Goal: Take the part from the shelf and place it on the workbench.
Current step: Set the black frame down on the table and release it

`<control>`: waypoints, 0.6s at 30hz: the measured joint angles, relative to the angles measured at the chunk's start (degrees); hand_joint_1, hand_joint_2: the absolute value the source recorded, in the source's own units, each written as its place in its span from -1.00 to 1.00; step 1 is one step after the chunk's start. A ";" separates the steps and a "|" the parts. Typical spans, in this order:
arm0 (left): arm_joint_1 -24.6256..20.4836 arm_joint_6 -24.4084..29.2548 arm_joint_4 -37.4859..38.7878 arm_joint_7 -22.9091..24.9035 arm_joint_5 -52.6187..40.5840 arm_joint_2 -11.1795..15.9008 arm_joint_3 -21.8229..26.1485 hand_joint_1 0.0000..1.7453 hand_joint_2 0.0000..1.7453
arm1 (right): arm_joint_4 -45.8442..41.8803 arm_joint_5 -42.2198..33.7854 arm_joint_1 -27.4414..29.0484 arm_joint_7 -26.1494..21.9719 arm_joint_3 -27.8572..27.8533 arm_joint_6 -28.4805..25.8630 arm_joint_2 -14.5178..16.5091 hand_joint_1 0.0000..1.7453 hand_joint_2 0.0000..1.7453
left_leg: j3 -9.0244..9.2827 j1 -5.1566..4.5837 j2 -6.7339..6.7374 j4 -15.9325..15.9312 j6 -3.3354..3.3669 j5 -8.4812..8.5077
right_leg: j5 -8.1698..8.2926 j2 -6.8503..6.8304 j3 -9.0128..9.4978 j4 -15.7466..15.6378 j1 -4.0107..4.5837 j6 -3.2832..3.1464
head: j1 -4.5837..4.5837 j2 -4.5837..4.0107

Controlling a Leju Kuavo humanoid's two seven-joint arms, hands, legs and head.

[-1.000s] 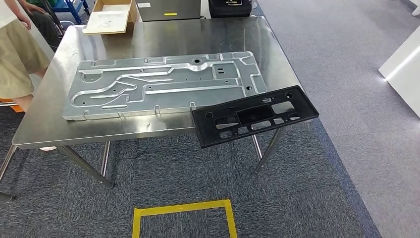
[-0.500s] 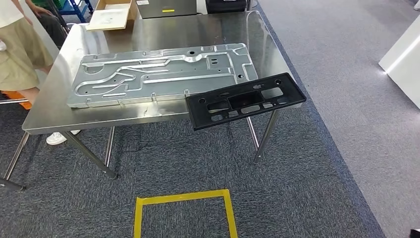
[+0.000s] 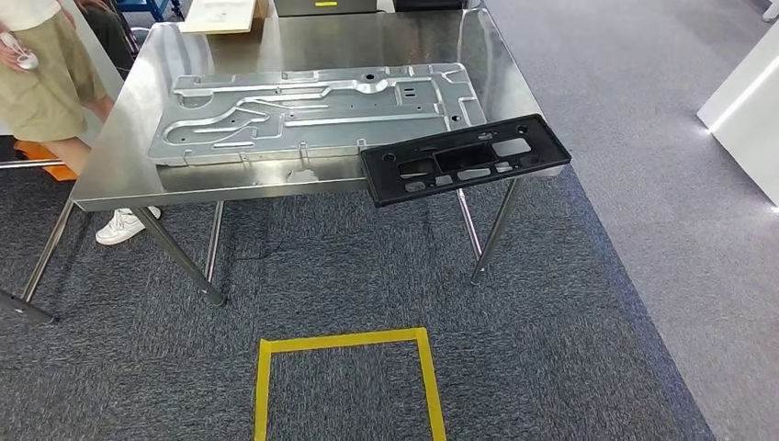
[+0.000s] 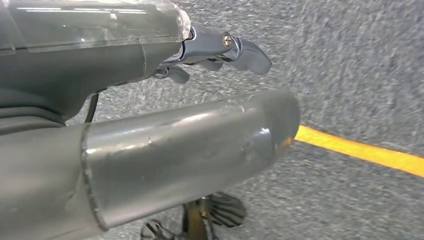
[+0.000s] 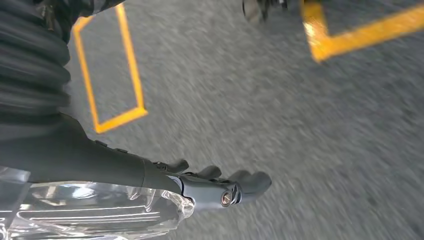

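Observation:
A black plastic part (image 3: 464, 159) with several cut-outs lies flat on the front right corner of the steel workbench (image 3: 124, 170), its near edge overhanging the table. A large stamped silver metal plate (image 3: 321, 110) lies beside it, covering the middle of the bench. My left hand (image 4: 140, 55) hangs over grey carpet with its fingers (image 4: 245, 52) stretched out and nothing in it. My right hand (image 5: 165, 185) also hangs over the carpet, fingers (image 5: 250, 182) extended and holding nothing.
A person (image 3: 46, 73) in a khaki skirt stands at the bench's left end. A cardboard box (image 3: 225, 14) sits at the far edge. A yellow tape square (image 3: 349, 340) marks the carpet in front of the bench. A white cabinet (image 3: 749, 101) stands at the right.
The whole picture has shifted: the bench now sits higher and farther off, and more carpet and tape square show, so the camera has moved back. The parts on the bench have not moved.

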 joint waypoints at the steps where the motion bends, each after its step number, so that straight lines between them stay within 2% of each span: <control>1: -0.01 -0.05 0.00 0.01 -0.01 -0.06 -0.02 -1.00 -1.00 | 0.86 0.07 -0.17 0.10 0.11 0.25 -0.09 -1.00 0.00 | -0.67 -0.06 -0.01 0.36 -0.28 0.38 | 0.53 0.00 3.48 -4.49 0.03 -0.17 | 0.00 0.01; 2: -0.02 -0.10 0.00 0.02 -0.03 -0.10 -0.04 -1.00 -1.00 | 1.58 0.19 -0.36 0.23 0.20 0.70 -0.19 -1.00 -0.50 | -1.11 -0.09 0.01 0.65 -0.62 0.74 | 0.44 0.03 6.35 -8.49 0.13 -0.46 | -0.03 0.01; 3: -0.05 -0.20 0.00 0.07 -0.15 -0.12 -0.07 -1.00 -1.00 | 2.24 0.48 -0.52 0.58 0.34 1.80 -0.27 -1.00 -1.00 | -1.36 -0.10 0.06 0.85 -1.00 1.11 | -0.02 0.07 8.20 -11.41 0.30 -0.80 | -0.03 0.01; 4: -0.07 -0.38 0.00 0.16 -0.41 -0.13 -0.12 -1.00 -1.00 | 2.79 0.89 -0.64 1.10 0.54 3.41 -0.32 -1.00 -1.00 | -1.52 -0.06 0.11 0.89 -1.41 1.53 | -0.43 0.11 8.86 -12.75 0.52 -1.20 | -0.06 0.01; 6: -0.08 -0.90 0.00 0.44 -1.20 -0.14 -0.34 -1.00 -1.00 | 3.88 2.06 -0.67 2.84 1.24 8.25 -0.28 -1.00 -1.00 | -1.73 0.14 0.12 0.90 -2.25 2.12 | 0.28 0.04 8.15 -13.00 0.59 -2.18 | -0.05 -0.01; 7: -0.03 -1.18 0.00 0.63 -1.62 -0.17 -0.52 -1.00 -1.00 | 4.34 2.63 -0.71 3.75 1.62 10.22 -0.17 -1.00 -1.00 | -2.12 0.26 0.01 1.47 -2.58 1.27 | 0.86 -0.06 7.66 -13.02 0.56 -2.73 | -0.07 -0.01; 8: 0.06 -1.44 0.01 0.80 -2.02 -0.22 -0.73 -1.00 -1.00 | 4.78 3.22 -0.74 4.60 2.05 11.76 0.02 -1.00 -1.00 | -2.77 0.34 -0.10 3.05 -2.81 -0.71 | 1.52 -0.20 7.03 -13.12 0.50 -3.25 | -0.06 -0.01; 9: 0.12 -1.71 0.01 0.95 -2.40 -0.28 -0.96 -1.00 -1.00 | 5.15 3.78 -0.77 5.24 2.48 12.58 0.27 -1.00 -1.00 | -3.62 0.46 -0.22 5.71 -2.96 -3.63 | 2.18 -0.32 6.28 -13.10 0.53 -3.63 | -0.07 -0.01; 10: 0.17 -1.97 0.02 1.06 -2.71 -0.34 -1.21 -1.00 -1.00 | 5.45 4.36 -0.79 5.66 2.96 13.12 0.51 -1.00 -1.00 | -4.56 0.48 -0.28 9.16 -3.08 -6.75 | 2.78 -0.35 5.41 -13.00 0.67 -3.87 | -0.08 -0.01; 11: 0.17 -2.19 0.02 1.11 -2.98 -0.40 -1.46 -1.00 -1.00 | 5.70 4.83 -0.78 5.80 3.47 13.52 0.72 -1.00 -1.00 | -5.25 0.48 -0.29 12.75 -3.17 -9.02 | 3.37 -0.38 4.48 -12.81 0.81 -3.98 | -0.07 -0.01; 12: 0.14 -2.36 0.02 1.13 -3.19 -0.47 -1.70 -1.00 -1.00 | 5.93 5.20 -0.75 5.61 3.93 13.80 0.86 -1.00 -1.00 | -5.39 0.48 -0.29 15.42 -3.21 -9.95 | 3.93 -0.37 3.50 -12.56 0.94 -4.03 | -0.08 -0.01; 13: 0.13 -2.47 0.02 1.13 -3.39 -0.55 -1.92 -1.00 -1.00 | 6.13 5.50 -0.73 5.16 4.33 13.96 0.95 -1.00 -1.00 | -4.69 0.48 -0.30 16.47 -3.16 -9.47 | 4.46 -0.35 2.47 -12.23 1.07 -4.03 | -0.07 0.00; 14: 0.11 -2.57 0.02 1.08 -3.56 -0.63 -2.13 -1.00 -1.00 | 6.28 5.75 -0.74 4.50 4.67 13.98 1.00 -1.00 -1.00 | -3.01 0.46 -0.31 15.56 -3.00 -8.08 | 4.94 -0.32 1.46 -11.83 1.16 -4.00 | -0.07 0.00; 15: 0.06 -2.70 0.02 0.99 -3.72 -0.70 -2.34 -1.00 -1.00 | 6.38 6.00 -0.76 3.74 4.97 13.95 1.03 -1.00 -1.00 | -0.35 0.41 -0.34 12.71 -2.70 -6.60 | 5.36 -0.27 0.54 -11.40 1.24 -3.93 | -0.08 0.01; 16: -0.05 -2.82 0.01 0.87 -3.84 -0.75 -2.51 -1.00 -1.00 | 6.44 6.24 -0.81 3.05 5.25 13.90 1.06 -1.00 -1.00 | 2.90 0.29 -0.37 8.59 -2.30 -5.96 | 5.74 -0.23 -0.25 -10.97 1.36 -3.78 | -0.08 0.00; 17: -0.21 -2.92 0.01 0.72 -3.92 -0.76 -2.69 -1.00 -1.00 | 6.49 6.42 -0.87 2.50 5.52 13.86 1.08 -1.00 -1.00 | 5.76 0.15 -0.41 4.50 -1.96 -6.02 | 6.09 -0.23 -0.82 -10.60 1.46 -3.57 | -0.08 0.00; 18: -0.35 -2.99 0.01 0.60 -4.02 -0.79 -2.81 -1.00 -1.00 | 6.52 6.58 -0.93 2.11 5.74 13.83 1.10 -1.00 -1.00 | 7.65 -0.02 -0.44 1.43 -1.68 -6.53 | 6.45 -0.27 -1.18 -10.34 1.51 -3.30 | -0.07 0.00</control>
